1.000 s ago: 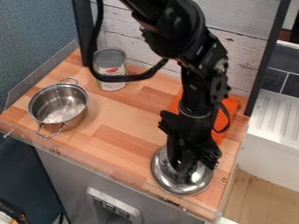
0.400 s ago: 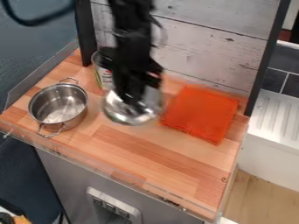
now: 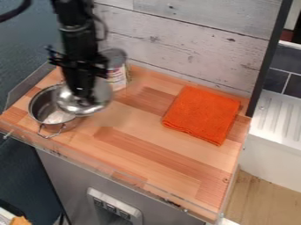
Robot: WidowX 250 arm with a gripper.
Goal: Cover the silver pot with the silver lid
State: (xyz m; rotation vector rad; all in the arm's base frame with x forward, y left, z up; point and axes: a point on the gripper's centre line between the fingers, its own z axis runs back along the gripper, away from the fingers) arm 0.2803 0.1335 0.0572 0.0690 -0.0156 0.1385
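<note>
The gripper [image 3: 86,93] has swung across from the right front of the counter, where it was a second ago, to the upper left, bringing the silver lid [image 3: 69,105] with it. Its fingers are pinching the lid at the top, and the lid now overlaps the right part of the silver pot [image 3: 36,104] as seen from the camera — the pot's left part is uncovered, and I can't tell whether lid and rim touch. The pot has stayed where it was, upright on the left of the counter. Behind the lid, near the wall, stands a can [image 3: 119,75] with a pale printed label. The arm's earlier positions hid part of the folded orange cloth [image 3: 203,115]; it lies flat on the right, unmoved. The counter [image 3: 159,143] is wood in mixed light and reddish strips, with a clear edging along its front — below that is a grey front panel [image 3: 69,176]. Whitewashed boards [image 3: 194,48] rise behind, with dark tiles [image 3: 279,79] and a ridged white drainboard [image 3: 279,118] at the right.
</note>
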